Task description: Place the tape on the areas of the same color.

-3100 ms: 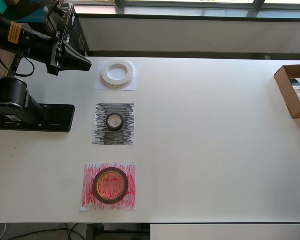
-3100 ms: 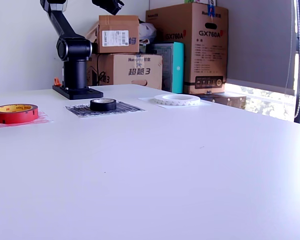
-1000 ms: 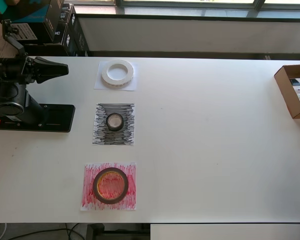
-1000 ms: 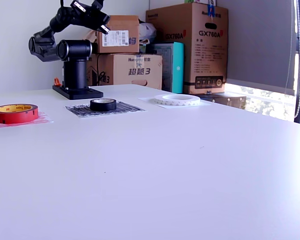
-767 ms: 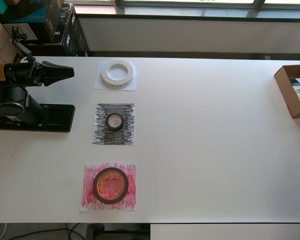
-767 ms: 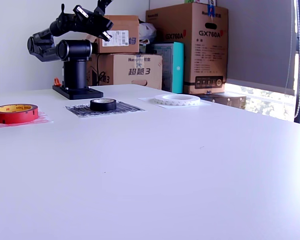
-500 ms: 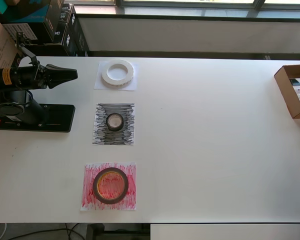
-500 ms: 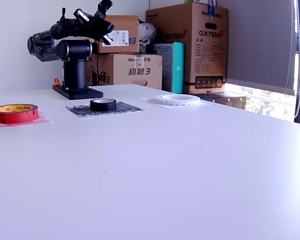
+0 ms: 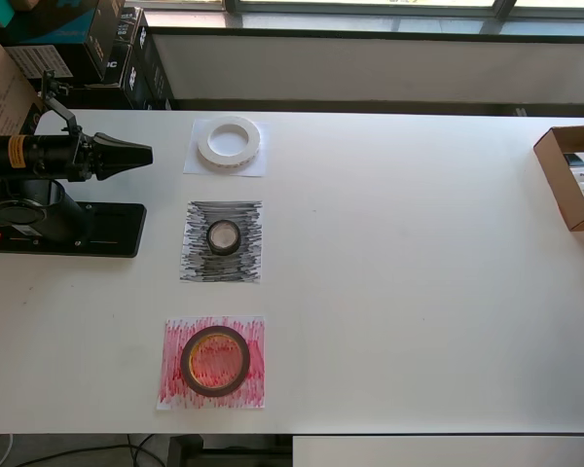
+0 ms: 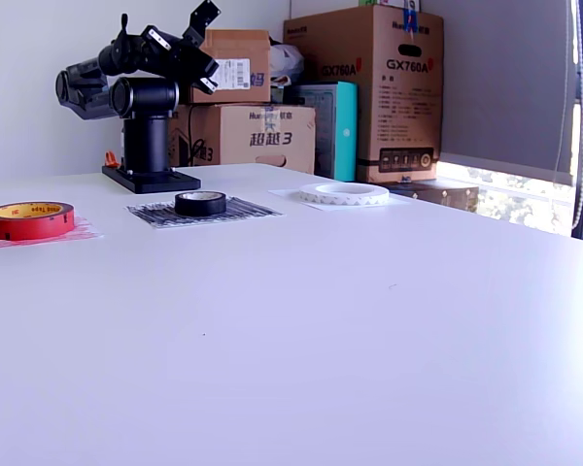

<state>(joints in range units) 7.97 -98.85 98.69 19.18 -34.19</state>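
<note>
The white tape ring lies on the plain white sheet. The small black ring lies on the black-scribbled sheet. The dark red ring with a yellowish core lies on the red-scribbled sheet. The exterior view shows the red ring, the black ring and the white ring in a row. My gripper hangs empty above the arm base, left of the white ring and apart from it. The gripper has its jaws shut.
The arm's black base plate sits at the overhead view's left table edge. An open cardboard box stands at the right edge. Stacked cartons stand behind the table in the exterior view.
The arm has folded down from high near the white ring to a low pose over its base, then the gripper eased slightly right in the overhead view. The three rings have not moved.
</note>
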